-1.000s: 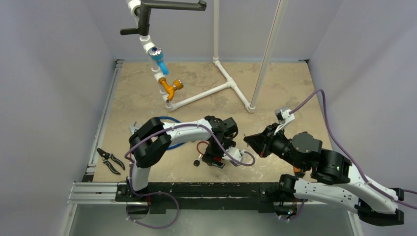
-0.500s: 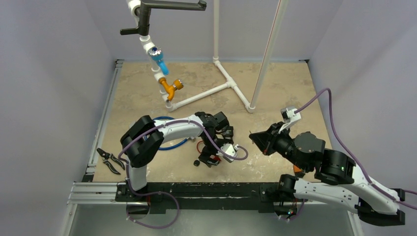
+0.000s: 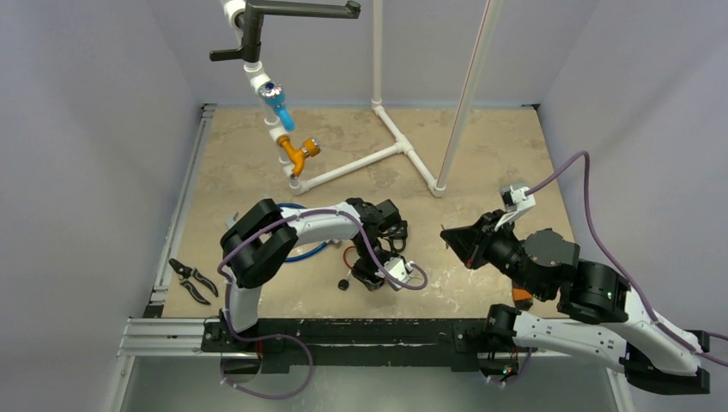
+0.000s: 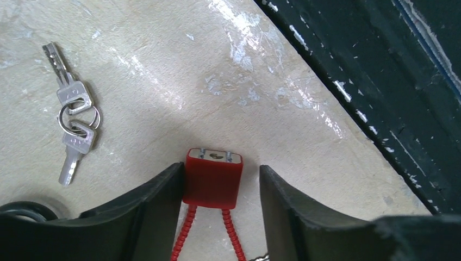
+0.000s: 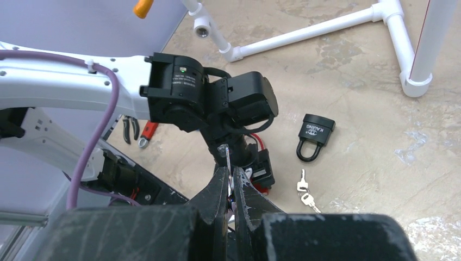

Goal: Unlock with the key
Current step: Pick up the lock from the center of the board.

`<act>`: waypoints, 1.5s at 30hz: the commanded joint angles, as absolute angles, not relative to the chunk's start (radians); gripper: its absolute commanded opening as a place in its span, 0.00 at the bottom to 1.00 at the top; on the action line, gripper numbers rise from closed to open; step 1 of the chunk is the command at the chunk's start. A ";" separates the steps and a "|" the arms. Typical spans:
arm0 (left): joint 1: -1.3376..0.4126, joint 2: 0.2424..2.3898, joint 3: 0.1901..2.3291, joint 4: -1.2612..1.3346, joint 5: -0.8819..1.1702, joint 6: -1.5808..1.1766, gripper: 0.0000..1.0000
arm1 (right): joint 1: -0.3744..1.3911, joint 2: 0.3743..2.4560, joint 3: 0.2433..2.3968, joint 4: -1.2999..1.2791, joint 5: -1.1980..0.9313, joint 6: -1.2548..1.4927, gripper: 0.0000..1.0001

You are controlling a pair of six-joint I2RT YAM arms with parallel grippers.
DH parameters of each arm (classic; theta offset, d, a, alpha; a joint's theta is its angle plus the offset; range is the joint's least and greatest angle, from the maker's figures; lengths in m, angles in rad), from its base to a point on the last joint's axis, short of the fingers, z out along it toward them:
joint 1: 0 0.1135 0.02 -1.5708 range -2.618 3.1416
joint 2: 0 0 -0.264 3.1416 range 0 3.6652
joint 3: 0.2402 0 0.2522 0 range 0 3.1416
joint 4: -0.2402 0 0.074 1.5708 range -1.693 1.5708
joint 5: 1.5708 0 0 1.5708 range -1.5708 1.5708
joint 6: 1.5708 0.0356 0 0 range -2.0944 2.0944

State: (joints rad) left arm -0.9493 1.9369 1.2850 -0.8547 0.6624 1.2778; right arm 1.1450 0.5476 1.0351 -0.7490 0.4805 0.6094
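Left wrist view: the red padlock [image 4: 212,182] lies flat on the tabletop [image 4: 163,54] close to its near edge, keyhole end turned towards the camera and its red cable shackle trailing back under the wrist. The left gripper [image 4: 220,171] straddles the lock with its jaws apart; one finger [image 4: 157,201] touches the side of the body, while a strip of tabletop shows between the body and the other finger. A pair of keys [image 4: 76,111] on a ring lies near the lock, not touching it, and the dark rail [image 4: 380,81] runs along the near edge.

In the right wrist view the right gripper [image 5: 231,176] is pinched together on a single key [image 5: 226,159], its silver blade standing out past the fingertips. A black padlock [image 5: 315,133] lies beyond.

From the top external view, pliers [image 3: 193,281] sit at the near left corner and a white pipe frame [image 3: 360,163] stands towards the far edge
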 commanded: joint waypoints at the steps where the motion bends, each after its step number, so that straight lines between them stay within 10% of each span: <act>1: -0.946 1.951 1.306 -0.835 0.704 1.295 0.49 | 1.144 0.557 1.093 -0.747 0.502 0.601 0.00; 8: -0.938 1.929 1.225 -0.762 0.698 1.316 0.48 | 1.144 0.571 1.105 -0.756 0.498 0.595 0.00; 12: -0.937 1.908 1.197 -0.746 0.693 1.318 0.00 | 1.145 0.573 1.104 -0.750 0.500 0.597 0.00; 26: -0.988 1.415 1.511 -1.083 0.844 1.081 0.00 | 1.144 0.690 1.204 -0.666 0.519 0.480 0.00; 45: -1.086 0.729 1.248 -0.738 0.768 1.190 0.00 | 1.144 0.725 1.195 -0.524 0.270 0.367 0.00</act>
State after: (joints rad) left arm -1.0828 0.7582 1.2522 -0.8272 0.7502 1.1645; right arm 1.1450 0.6930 1.2140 -0.6147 0.3630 0.4076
